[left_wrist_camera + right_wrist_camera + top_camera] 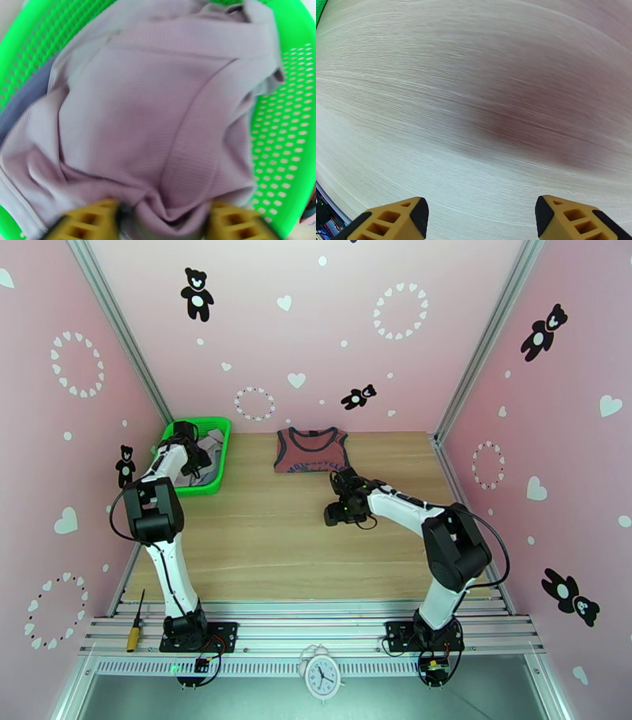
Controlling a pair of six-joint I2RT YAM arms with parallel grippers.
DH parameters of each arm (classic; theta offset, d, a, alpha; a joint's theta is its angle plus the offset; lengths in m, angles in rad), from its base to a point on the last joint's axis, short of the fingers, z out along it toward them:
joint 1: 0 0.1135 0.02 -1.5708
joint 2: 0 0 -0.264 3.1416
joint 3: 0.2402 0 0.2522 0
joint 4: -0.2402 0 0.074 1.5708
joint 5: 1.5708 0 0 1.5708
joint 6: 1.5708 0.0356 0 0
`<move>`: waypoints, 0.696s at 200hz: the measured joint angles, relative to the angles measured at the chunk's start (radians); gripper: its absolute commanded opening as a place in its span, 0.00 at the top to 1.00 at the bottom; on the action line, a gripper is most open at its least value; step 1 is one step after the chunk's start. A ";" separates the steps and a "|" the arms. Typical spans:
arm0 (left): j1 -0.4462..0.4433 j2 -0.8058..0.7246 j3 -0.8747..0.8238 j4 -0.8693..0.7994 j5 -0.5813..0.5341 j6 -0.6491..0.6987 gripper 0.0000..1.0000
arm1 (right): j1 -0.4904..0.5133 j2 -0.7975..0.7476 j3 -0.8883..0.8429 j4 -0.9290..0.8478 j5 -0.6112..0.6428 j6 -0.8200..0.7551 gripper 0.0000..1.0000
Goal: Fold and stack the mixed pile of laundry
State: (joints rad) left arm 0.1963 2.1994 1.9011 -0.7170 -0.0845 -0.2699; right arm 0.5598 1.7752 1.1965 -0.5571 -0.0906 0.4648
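Left fingers [89,221] are spread wide around bunched pale mauve garment [150,118] inside green mesh basket [284,118]; right fingers [395,221] are spread wide over wooden table [474,98]; brick-red tank top [311,450] is laid flat beyond.

A brick-red tank top [311,450] with dark trim and navy lettering lies spread flat on the desk [276,532], upper centre of the overhead frame. A crumpled pale mauve ribbed garment [158,110] sits in the green mesh basket [284,130] at upper left, over a grey-lavender shirt [23,98].
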 measured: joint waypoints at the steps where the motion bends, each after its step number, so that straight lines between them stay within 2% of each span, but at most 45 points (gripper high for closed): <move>1: 0.000 0.000 0.001 0.000 0.000 0.000 1.00 | 0.001 0.000 0.000 0.000 0.001 0.000 0.24; 43: 0.000 -0.040 0.012 -0.002 0.014 0.007 1.00 | 0.025 0.000 0.006 -0.003 0.018 0.008 0.24; 74: 0.002 -0.182 0.022 -0.039 0.045 0.008 1.00 | 0.030 -0.008 0.006 -0.010 0.026 0.015 0.25; 116: -0.004 -0.372 0.223 -0.169 0.158 0.005 1.00 | 0.030 -0.070 0.002 -0.014 0.042 0.019 0.25; 139: -0.044 -0.461 0.287 -0.237 0.228 -0.016 1.00 | 0.030 -0.123 -0.021 -0.010 0.047 0.023 0.26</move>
State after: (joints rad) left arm 0.1520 1.7386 2.1883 -0.9543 0.1432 -0.2863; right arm 0.5900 1.6520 1.1751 -0.5671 -0.0437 0.4877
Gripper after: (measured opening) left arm 0.050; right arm 0.746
